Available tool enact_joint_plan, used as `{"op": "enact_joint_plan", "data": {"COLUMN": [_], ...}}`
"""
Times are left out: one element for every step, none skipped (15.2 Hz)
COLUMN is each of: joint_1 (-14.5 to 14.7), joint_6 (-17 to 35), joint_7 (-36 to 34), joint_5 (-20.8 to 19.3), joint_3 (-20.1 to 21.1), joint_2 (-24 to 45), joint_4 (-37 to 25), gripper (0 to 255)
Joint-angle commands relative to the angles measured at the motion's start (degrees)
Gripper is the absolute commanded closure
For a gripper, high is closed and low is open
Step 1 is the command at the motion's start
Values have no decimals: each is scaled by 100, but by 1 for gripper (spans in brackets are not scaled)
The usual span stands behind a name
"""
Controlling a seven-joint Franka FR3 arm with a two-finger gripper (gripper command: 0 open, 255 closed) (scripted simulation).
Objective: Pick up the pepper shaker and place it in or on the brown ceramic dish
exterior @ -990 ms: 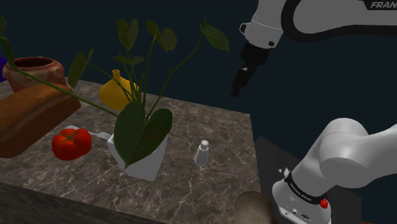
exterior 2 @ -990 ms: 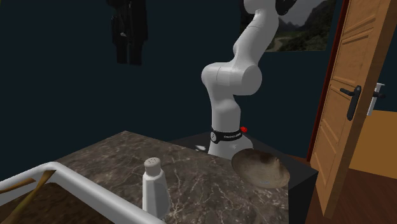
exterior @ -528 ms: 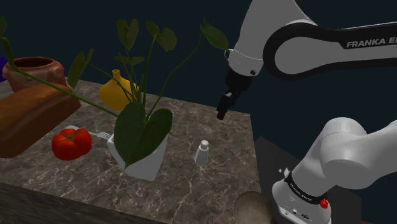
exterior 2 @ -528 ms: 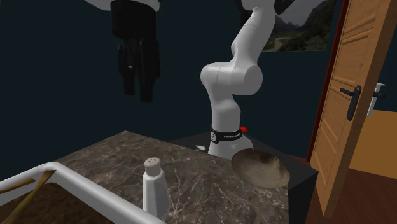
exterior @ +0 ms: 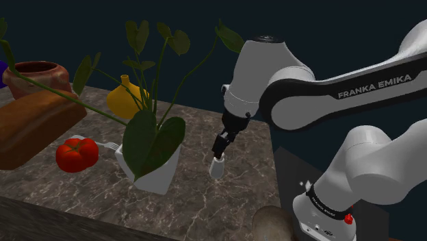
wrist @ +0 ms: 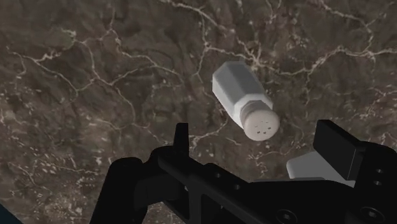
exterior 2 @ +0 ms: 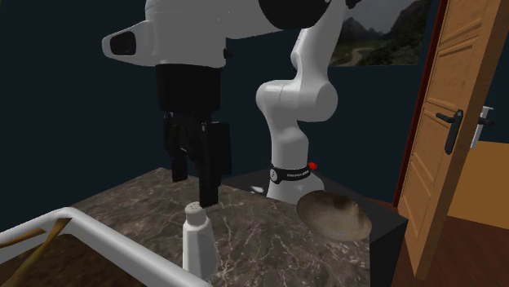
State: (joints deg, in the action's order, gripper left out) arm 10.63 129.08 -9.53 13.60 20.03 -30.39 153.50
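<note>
The pepper shaker (exterior: 217,167) is a small white bottle with a holed cap, standing upright on the dark marble table (exterior: 226,205) near the stand's side. My black gripper (exterior: 219,146) hangs just above it, open, its fingers not touching it. In the second exterior view the gripper (exterior 2: 196,186) sits right over the shaker (exterior 2: 197,241). Through the wrist camera the shaker (wrist: 244,100) lies just ahead of the gripper (wrist: 257,144), between its spread fingers. A shallow grey-brown dish (exterior 2: 334,216) rests by the arm's base, also seen as the dish (exterior: 272,223) at the shoulder view's lower edge.
A leafy plant in a white pot (exterior: 156,175) stands close to the shaker on the shoulder view's left. Further left are a red tomato (exterior: 76,154), a yellow vase (exterior: 127,100), a brown loaf (exterior: 33,124) and a reddish bowl (exterior: 37,71). A wooden door (exterior 2: 457,122) stands open.
The arm has swung down and toward the shoulder view's left, bringing the gripper from high above the table's far edge to just over the shaker. The fingers stayed open.
</note>
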Motion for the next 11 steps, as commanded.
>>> {"op": "enact_joint_plan", "data": {"joint_1": [64, 61, 58, 54, 49, 43, 37, 25, 26, 26, 26], "joint_6": [209, 308, 407, 507, 608, 710, 812, 974, 974, 974, 974], "joint_7": [-100, -102, -105, -109, -113, -117, -122, -132, -132, -132, -132], "joint_5": [80, 85, 89, 92, 94, 95, 95, 92, 92, 92, 92], "joint_3": [112, 131, 151, 171, 191, 212, 233, 266, 266, 266, 266], "joint_2": [115, 177, 241, 307, 376, 446, 519, 638, 638, 638, 638], "joint_4": [74, 111, 146, 180, 213, 244, 274, 318, 318, 318, 318], "gripper": [0, 0, 0, 0, 0, 0, 0, 0, 0, 0, 0]}}
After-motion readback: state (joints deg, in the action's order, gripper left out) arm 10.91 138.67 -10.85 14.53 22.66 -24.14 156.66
